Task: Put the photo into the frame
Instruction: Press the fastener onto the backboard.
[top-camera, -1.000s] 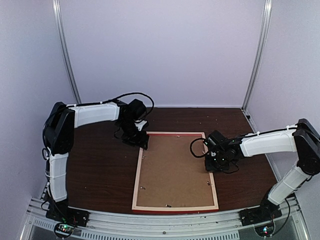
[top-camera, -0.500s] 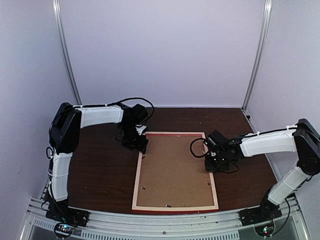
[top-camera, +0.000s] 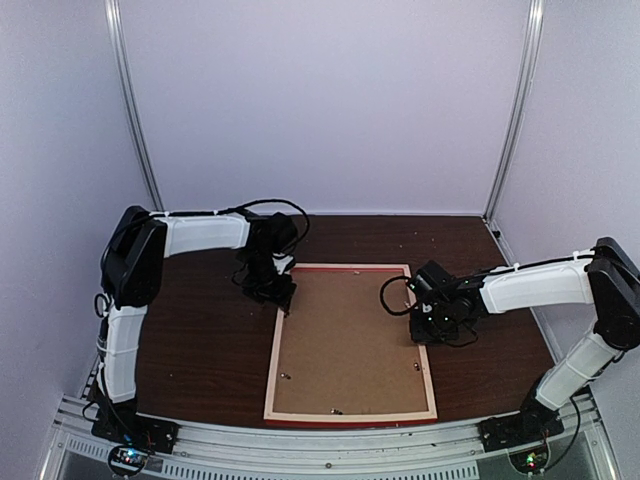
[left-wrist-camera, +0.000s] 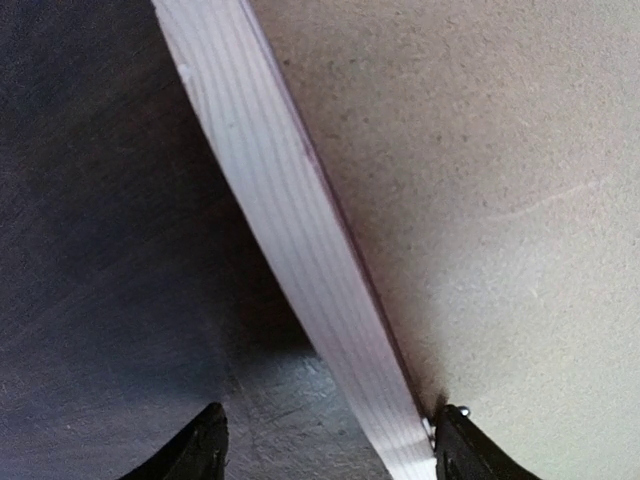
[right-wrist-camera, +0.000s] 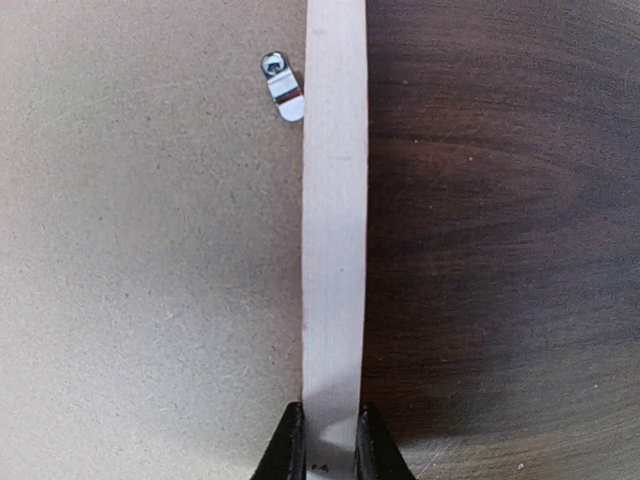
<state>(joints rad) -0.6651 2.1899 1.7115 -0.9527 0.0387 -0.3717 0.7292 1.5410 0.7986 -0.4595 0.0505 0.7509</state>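
The left gripper, jaws apart, is edging astride the frame while the right gripper is clamping its right rail, probably steadying it so the left can turn a metal clip.

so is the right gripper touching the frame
Touching: the right wrist view shows the right gripper closed on the frame, its fingertips flush against both sides of the pale rail.

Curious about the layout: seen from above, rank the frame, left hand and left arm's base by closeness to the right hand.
1. frame: its right edge is gripped by the right hand.
2. left hand: at the frame's far-left corner.
3. left arm's base: bottom left of view.
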